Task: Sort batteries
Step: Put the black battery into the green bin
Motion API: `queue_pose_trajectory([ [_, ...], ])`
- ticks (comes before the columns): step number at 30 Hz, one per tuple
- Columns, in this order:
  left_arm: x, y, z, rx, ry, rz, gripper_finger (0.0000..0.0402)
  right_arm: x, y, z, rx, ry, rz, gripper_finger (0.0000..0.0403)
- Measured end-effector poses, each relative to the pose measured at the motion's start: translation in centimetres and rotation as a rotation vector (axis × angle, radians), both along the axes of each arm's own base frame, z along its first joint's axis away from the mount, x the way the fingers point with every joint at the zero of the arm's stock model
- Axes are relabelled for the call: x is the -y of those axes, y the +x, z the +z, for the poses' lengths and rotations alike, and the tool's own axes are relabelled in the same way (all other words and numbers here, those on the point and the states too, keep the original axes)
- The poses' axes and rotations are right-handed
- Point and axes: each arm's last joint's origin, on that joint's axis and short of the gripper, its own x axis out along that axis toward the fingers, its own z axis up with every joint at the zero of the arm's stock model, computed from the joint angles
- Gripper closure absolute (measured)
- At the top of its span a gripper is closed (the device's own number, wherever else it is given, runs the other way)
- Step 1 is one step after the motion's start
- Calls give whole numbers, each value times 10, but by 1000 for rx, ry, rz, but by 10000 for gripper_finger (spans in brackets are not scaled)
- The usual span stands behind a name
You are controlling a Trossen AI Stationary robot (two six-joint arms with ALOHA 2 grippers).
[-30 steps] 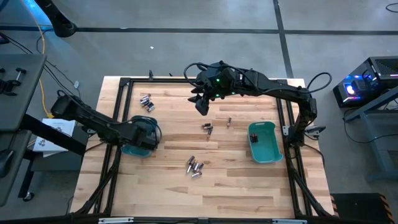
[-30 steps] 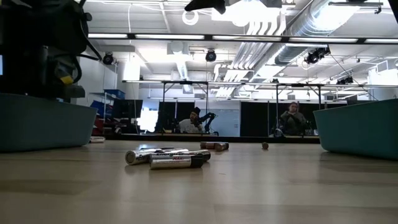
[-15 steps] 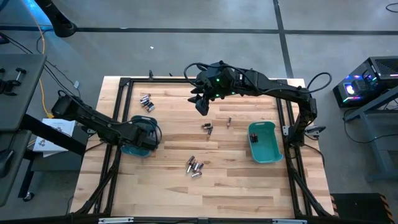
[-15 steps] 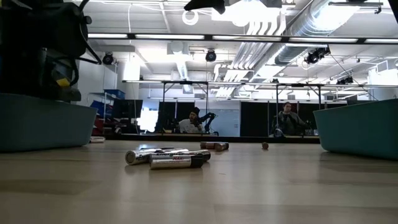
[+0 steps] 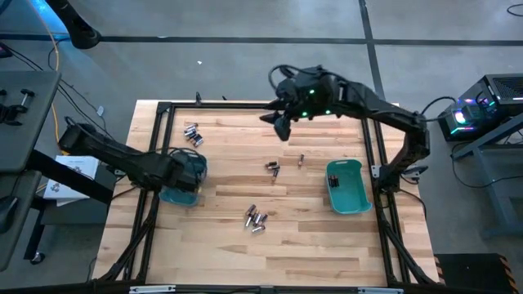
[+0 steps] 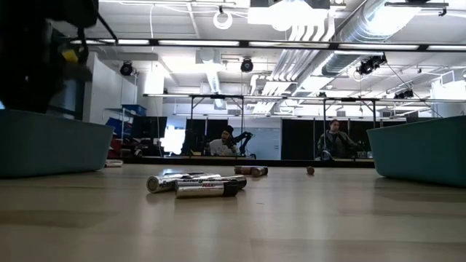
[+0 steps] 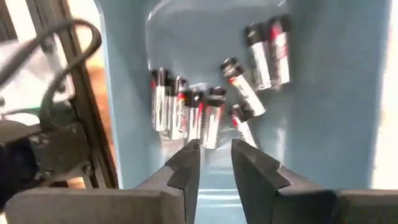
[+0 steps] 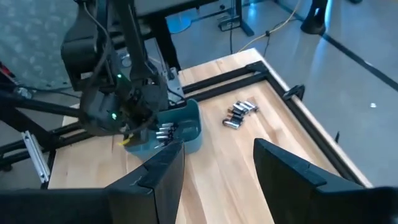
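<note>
The left gripper, slightly spread and empty, hung over the left bin (silvery batteries inside), likely needing another cell; the right gripper waited spread above the far side.

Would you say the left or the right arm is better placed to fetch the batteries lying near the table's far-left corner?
Probably the left: its gripper hangs empty over the left bin, nearer that cluster; the right gripper hovers further across.

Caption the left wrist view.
Left gripper, open and empty, above silvery batteries in a teal bin.
</note>
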Motion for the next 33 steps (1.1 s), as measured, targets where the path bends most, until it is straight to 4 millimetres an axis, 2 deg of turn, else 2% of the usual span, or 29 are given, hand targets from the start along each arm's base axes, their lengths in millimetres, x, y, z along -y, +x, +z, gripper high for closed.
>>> queue_pose_trajectory([
  [5,-3,-1,28,137,44,-63,316,-1,-18,4,-54,-21,9,217],
  [11,-10,0,73,397,260,-47,316,-8,-22,-20,-233,-3,231,217],
  [13,-13,-2,87,466,358,-44,316,-9,-18,-37,-279,33,281,217],
  [18,-23,-7,115,545,503,-44,316,-6,-5,-93,-380,92,251,217],
  [25,-32,-7,119,500,542,-90,317,-4,0,-177,-472,201,104,217],
  [29,-35,-3,118,486,550,-79,317,0,-9,-211,-564,54,137,217],
  [33,-37,4,118,470,568,-130,317,8,-20,-228,-669,-155,315,217],
])
